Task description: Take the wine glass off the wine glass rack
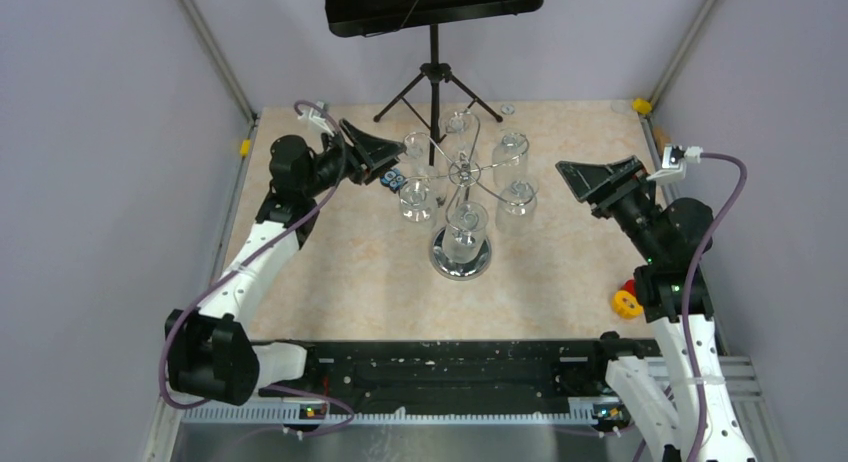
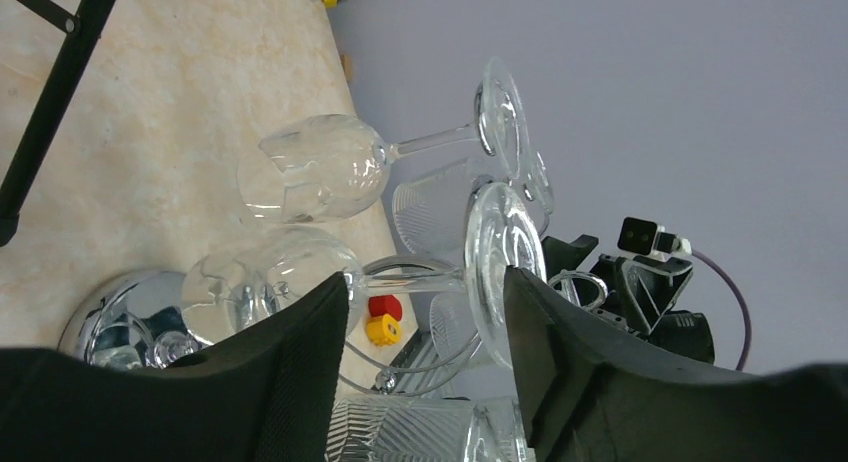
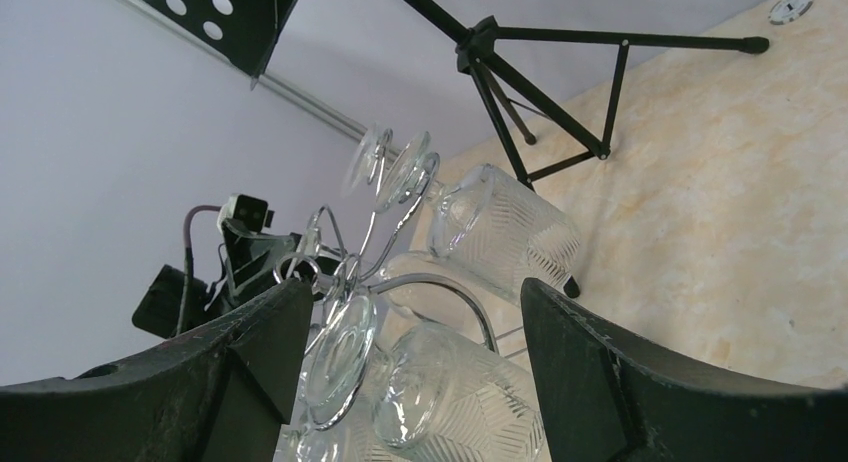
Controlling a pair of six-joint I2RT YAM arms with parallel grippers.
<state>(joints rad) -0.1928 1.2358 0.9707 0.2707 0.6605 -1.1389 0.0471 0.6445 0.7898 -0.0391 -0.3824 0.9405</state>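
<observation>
Rack [image 1: 440, 263] mid-table in top cam, glasses hung bowl-down on it. L gripper [image 1: 393, 179] is at the left-side glass [image 1: 415, 200]. R gripper [image 1: 572, 174] sits well apart to the right.

L wrist cam: jaws open either side of that glass's stem [image 2: 415, 274], gaps both sides, no grip yet. Best bet is to pinch the stem squarely, lift a touch, then draw out along the hook w/o knocking the other glasses [image 2: 320, 167].

R wrist cam: R gripper wide, holding nothing.
</observation>
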